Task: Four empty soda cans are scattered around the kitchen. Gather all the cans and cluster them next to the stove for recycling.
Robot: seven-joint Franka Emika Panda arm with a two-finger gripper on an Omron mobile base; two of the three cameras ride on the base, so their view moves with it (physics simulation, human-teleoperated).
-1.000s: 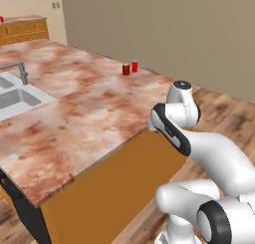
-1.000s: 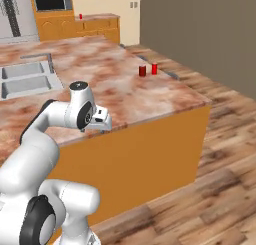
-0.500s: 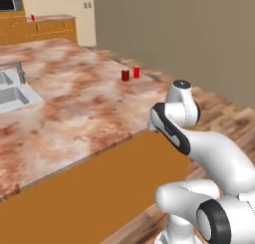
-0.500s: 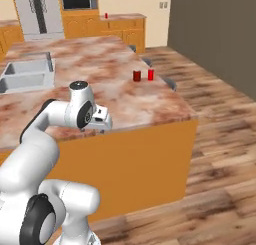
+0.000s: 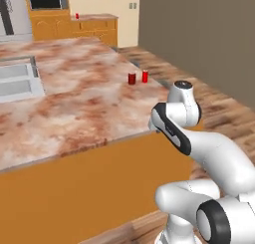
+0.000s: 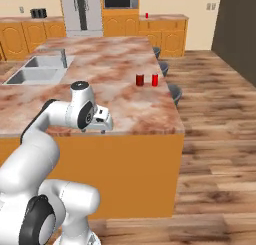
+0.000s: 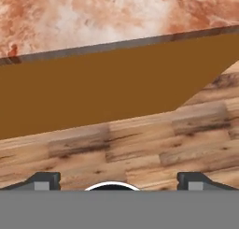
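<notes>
Two red soda cans (image 5: 132, 78) (image 6: 140, 79) stand side by side near the far right edge of the marble island (image 5: 79, 103), the second can (image 5: 145, 76) (image 6: 155, 79) just right of the first. A third red can (image 5: 77, 16) (image 6: 147, 15) sits on the back counter. My gripper (image 6: 94, 131) hangs at the island's near edge, well short of the cans, pointing down. In the hand view its fingertips (image 7: 44, 179) stand wide apart, so the gripper (image 7: 119, 180) is open with nothing between. The stove is out of view.
A steel sink (image 6: 37, 71) is set in the island's left part. At the back are a microwave (image 6: 120, 0), a fridge (image 6: 81, 11) and a black toaster (image 6: 37, 13). Dark stools (image 6: 172, 91) stand by the island's right side. Plank floor (image 6: 220, 139) lies open to the right.
The whole picture has shifted: the base has turned left while moving, so the two cans now sit slightly lower in view and more of the back wall shows. The arm's pose and open gripper are unchanged.
</notes>
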